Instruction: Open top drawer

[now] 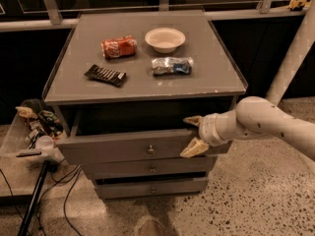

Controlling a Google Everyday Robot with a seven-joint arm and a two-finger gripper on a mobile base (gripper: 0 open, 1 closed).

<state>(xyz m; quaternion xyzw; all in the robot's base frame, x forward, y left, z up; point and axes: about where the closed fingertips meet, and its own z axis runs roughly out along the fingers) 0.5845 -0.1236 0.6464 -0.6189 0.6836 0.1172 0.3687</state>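
The top drawer [123,149] of a grey cabinet is pulled out toward me, with a small round knob [150,150] at the centre of its front. Its interior is dark and mostly hidden. My gripper [193,135] is at the right end of the drawer front. One finger reaches over the top edge and the other lies against the front face. The white arm [266,124] comes in from the right. Two narrower drawers [152,170] below are closed.
On the cabinet top [206,82] lie a red can [118,46], a white bowl [165,39], a dark snack bar [105,74] and a crumpled bag [172,65]. A bin of clutter [34,127] and cables [64,200] are at the left. A white post [295,53] stands at the right.
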